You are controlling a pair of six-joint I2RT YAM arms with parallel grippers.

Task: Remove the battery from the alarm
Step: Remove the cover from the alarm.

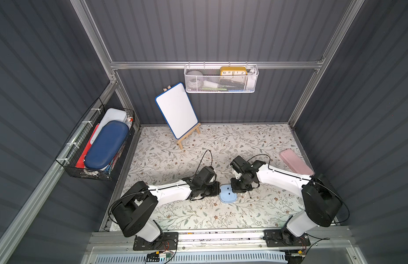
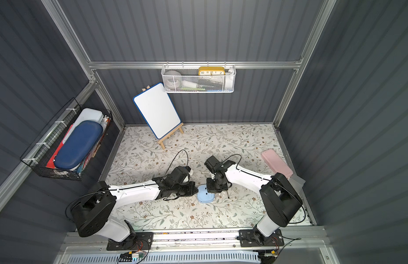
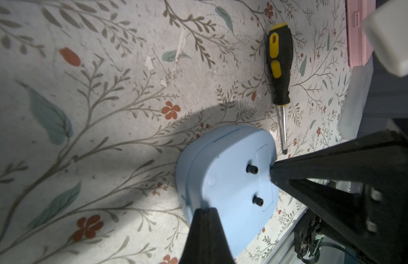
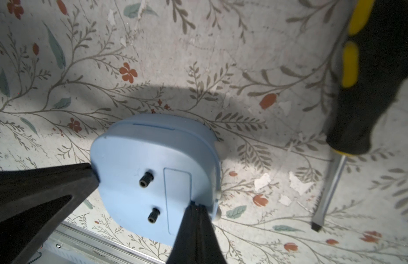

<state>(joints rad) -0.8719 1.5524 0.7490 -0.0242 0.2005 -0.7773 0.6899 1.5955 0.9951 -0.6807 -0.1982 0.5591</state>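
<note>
The alarm (image 4: 130, 155), light slick plastic lying face down, may skid: closed, empty left gripper (image 3: 204, 214) braces its side, right gripper (image 4: 196, 212), also closed, touches the battery cover (image 4: 176, 189) edge

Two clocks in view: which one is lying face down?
The pale-blue alarm on the table, its back facing up; the yellow clock stands upright in the white wall basket, numerals showing.

Black numerals 10, 11, 12, 1 and 2 read across the yellow clock (image 1: 233, 72) face, peeking over the white basket (image 1: 255, 78) rim; nothing else legible.
</note>
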